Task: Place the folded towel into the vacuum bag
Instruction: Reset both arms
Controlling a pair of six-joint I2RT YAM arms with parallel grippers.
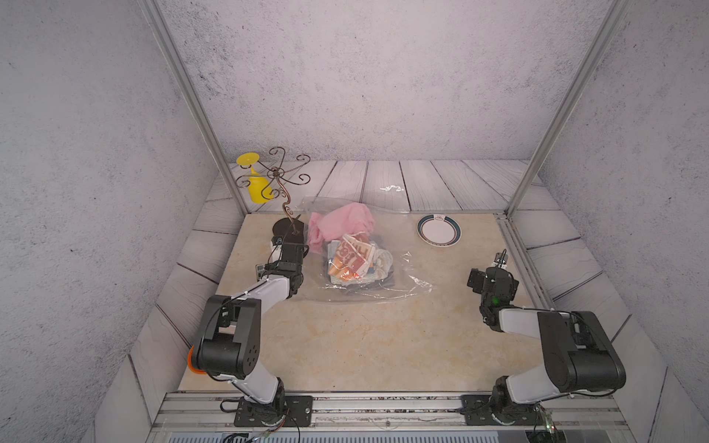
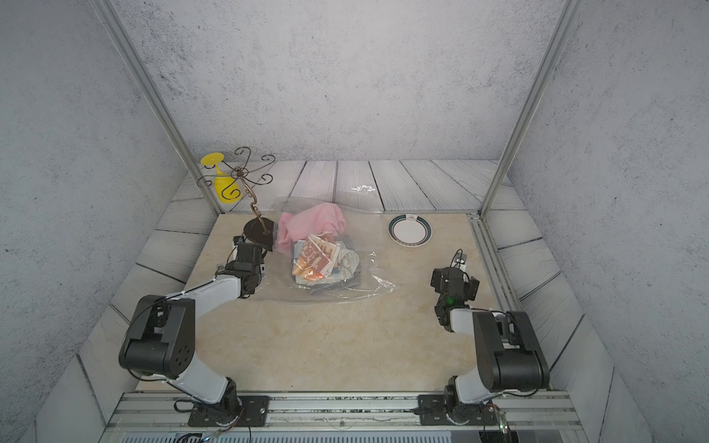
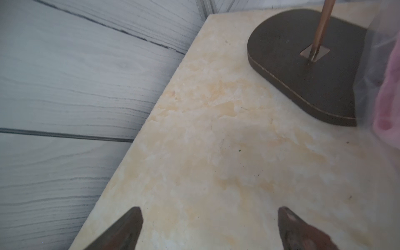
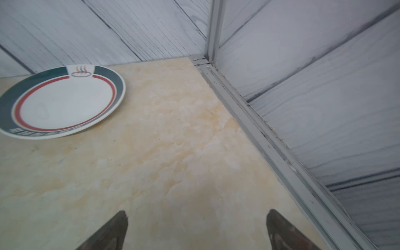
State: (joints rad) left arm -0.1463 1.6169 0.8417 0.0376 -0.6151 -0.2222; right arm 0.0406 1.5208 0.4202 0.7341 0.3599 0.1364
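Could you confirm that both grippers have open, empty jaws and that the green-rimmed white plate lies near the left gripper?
Not quite: the green-rimmed white plate lies near the right gripper, as the right wrist view shows. Both it and the left gripper do have open, empty jaws.

Pink cloth (image 1: 347, 220); orange-and-white printed towel (image 1: 351, 257); yellow goblet (image 1: 255, 186); white plate (image 1: 439, 231) with dark-green band and red ring; beige marbled tabletop (image 1: 364, 337).

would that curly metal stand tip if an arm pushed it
Likely tippy: the stand is tall and thin on a small flat base. The yellow cup hanging on one side probably pulls it that way. The wire looks stiff.
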